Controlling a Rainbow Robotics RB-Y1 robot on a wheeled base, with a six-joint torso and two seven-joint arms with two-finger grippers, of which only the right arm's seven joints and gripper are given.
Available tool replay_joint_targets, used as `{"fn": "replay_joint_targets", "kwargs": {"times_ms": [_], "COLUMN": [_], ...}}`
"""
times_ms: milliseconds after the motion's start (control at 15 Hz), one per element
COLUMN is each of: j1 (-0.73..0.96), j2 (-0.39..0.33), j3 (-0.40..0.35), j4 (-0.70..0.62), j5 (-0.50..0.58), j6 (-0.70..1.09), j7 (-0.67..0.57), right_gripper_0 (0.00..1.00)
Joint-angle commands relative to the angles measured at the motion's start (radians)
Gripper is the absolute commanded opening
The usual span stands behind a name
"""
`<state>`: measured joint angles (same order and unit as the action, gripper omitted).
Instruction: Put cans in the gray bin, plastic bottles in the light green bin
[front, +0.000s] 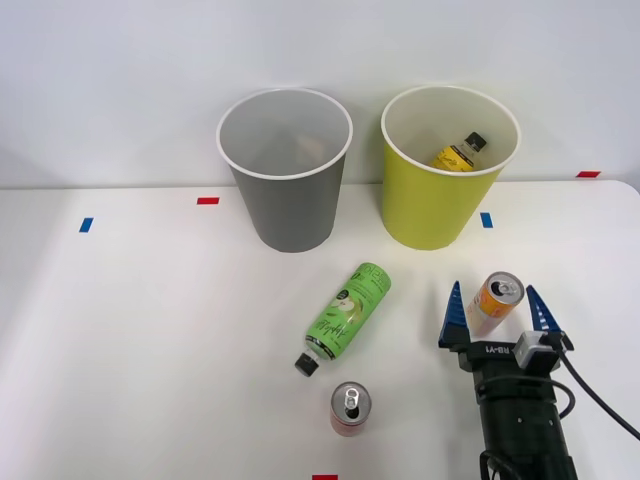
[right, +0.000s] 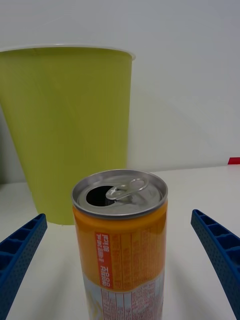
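An orange and white can (front: 494, 302) (right: 120, 245) stands upright at the table's right, between the spread blue fingers of my right gripper (front: 497, 312) (right: 120, 260), which is open and not touching it. A red can (front: 350, 408) stands upright near the front edge. A green-labelled plastic bottle (front: 343, 317) lies on its side mid-table, black cap toward the front. The gray bin (front: 287, 170) stands at the back centre. To its right stands the light green bin (front: 445, 170) (right: 70, 125), with a yellow-labelled bottle (front: 459, 152) inside.
Small tape marks dot the white table: blue (front: 86, 224) far left, red (front: 208, 200) left of the gray bin, blue (front: 486, 219) right of the green bin, red (front: 588, 174) at the back right. A white wall rises behind the bins.
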<state>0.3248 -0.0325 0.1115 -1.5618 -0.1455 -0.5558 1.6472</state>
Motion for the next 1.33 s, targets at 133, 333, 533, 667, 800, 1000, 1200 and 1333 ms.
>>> {"fn": "replay_joint_targets", "kwargs": {"times_ms": [133,333,533,667,800,1000,1200,1333], "j1": [-0.018,-0.020,-0.023,-0.023,-0.023,-0.021,0.005,0.086], "j2": [-0.007,-0.017,-0.018,-0.010,-0.006,-0.006,-0.029,-0.089], "j3": [-0.001,0.000,-0.003,-0.009,-0.012,-0.013,-0.001,0.045], "j4": [0.000,0.000,0.000,0.000,-0.004,-0.007,-0.032,-0.133], "j5": [0.001,0.014,0.026,0.040,0.049,0.060,0.073,0.072], "j6": [0.020,0.020,0.020,0.020,0.020,0.019,-0.018,-0.019], "j7": [0.003,0.008,0.005,0.003,0.000,-0.004,-0.004,-0.017], "right_gripper_0": [1.00,0.07,0.00,0.00,0.00,0.00,0.00,0.00]}}
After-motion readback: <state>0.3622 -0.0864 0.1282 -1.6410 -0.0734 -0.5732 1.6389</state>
